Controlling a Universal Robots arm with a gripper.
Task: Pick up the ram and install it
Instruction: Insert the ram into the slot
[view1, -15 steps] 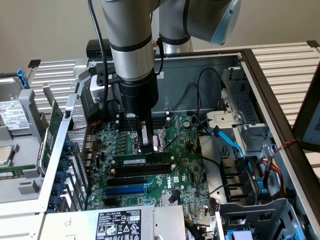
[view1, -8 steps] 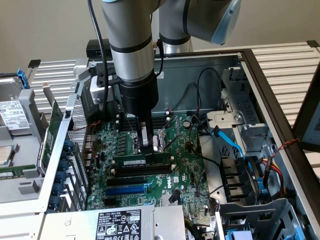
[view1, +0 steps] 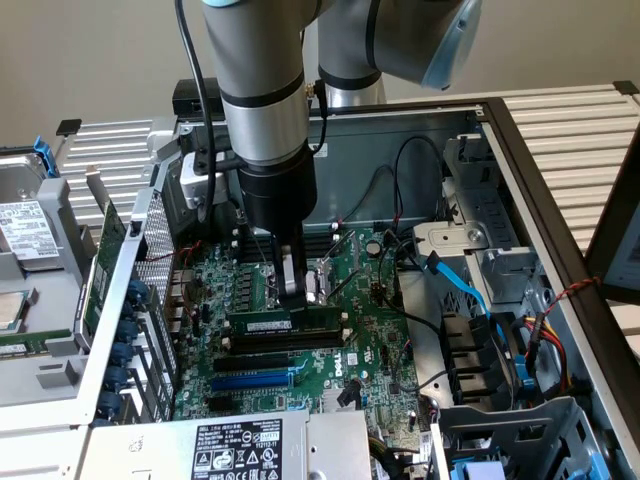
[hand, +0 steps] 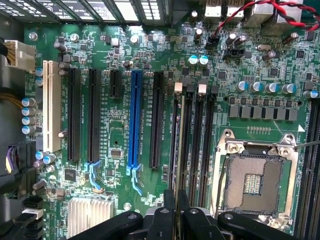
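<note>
The ram (view1: 262, 324), a thin green stick with a white label, stands upright on edge along a black memory slot (view1: 285, 340) on the motherboard (view1: 370, 330). My gripper (view1: 292, 296) comes straight down onto its top edge near the middle. In the wrist view the ram (hand: 178, 145) shows edge-on as a thin line running along the slot beside the white end clip (hand: 178, 86). My gripper (hand: 177, 206) is shut on the ram, one black finger on each face. I cannot tell whether the stick is fully seated in the slot.
An open CPU socket (hand: 252, 182) lies beside the memory slots. On the other side are black card slots, a blue slot (hand: 134, 120) and a white one (hand: 51, 105). Cables (view1: 455, 285) and drive bays crowd the exterior view's right; a green card (view1: 105, 265) stands at its left.
</note>
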